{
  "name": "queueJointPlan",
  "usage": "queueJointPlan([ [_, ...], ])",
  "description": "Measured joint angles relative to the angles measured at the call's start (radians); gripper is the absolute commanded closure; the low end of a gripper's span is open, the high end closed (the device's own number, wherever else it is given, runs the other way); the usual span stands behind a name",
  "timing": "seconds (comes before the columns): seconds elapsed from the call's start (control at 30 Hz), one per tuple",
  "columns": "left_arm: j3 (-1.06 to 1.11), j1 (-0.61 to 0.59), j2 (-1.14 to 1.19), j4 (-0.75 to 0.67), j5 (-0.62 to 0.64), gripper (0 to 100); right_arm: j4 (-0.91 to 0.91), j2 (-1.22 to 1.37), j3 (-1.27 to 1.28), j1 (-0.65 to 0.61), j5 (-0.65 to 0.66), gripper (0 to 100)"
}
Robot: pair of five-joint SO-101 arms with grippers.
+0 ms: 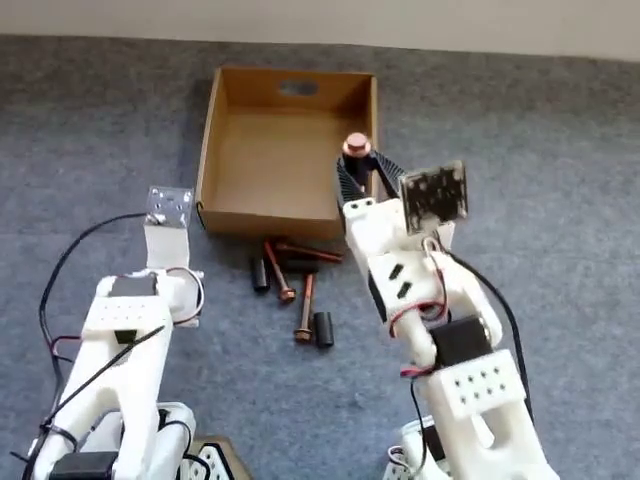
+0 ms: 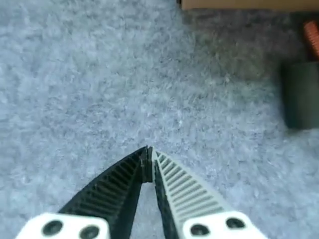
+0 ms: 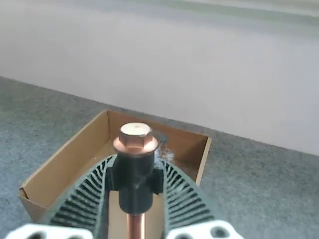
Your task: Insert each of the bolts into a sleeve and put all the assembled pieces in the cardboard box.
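My right gripper [image 1: 358, 172] is shut on an assembled piece held upright: a copper bolt [image 3: 135, 139] pushed through a black sleeve [image 3: 132, 185]. It hangs over the right wall of the cardboard box [image 1: 213, 150], with the bolt's head [image 1: 356, 147] on top. The box [image 3: 65, 164] looks empty inside. In front of the box, loose copper bolts [image 1: 281, 270] [image 1: 305, 310] and black sleeves [image 1: 259, 272] [image 1: 323, 328] lie on the carpet. My left gripper [image 2: 149, 160] is shut on nothing, low over bare carpet to the left of the pile, with one sleeve [image 2: 301, 94] close by.
Grey carpet covers the whole floor, with open room to the left and right of the box. A pale wall [image 3: 199, 59] runs behind the box. The left arm [image 1: 130, 330] stands at the front left, beside the box's near left corner [image 2: 249, 4].
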Motion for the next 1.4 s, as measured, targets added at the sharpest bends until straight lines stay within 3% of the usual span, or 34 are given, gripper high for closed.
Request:
queueJointPlan([
  [0.1, 0.063, 0.017, 0.000, -0.107, 0.000, 97, 0.087, 0.138, -0.135, 0.003, -0.021, 99.2],
  [0.3, 0.064, 0.017, 0.000, -0.135, 0.000, 97, 0.282, 0.512, -0.532, 0.003, -0.192, 99.2],
  [0.6, 0.071, 0.017, 0.000, -0.135, 0.000, 97, 0.316, 1.043, -0.913, 0.003, -0.210, 99.2],
  [1.1, 0.071, 0.025, 0.000, -0.135, 0.000, 97, 0.316, 1.407, -0.990, 0.025, -0.210, 99.2],
  [1.4, 0.071, 0.025, 0.000, -0.138, 0.000, 97, 0.333, 1.442, -0.993, 0.025, -0.210, 99.2],
])
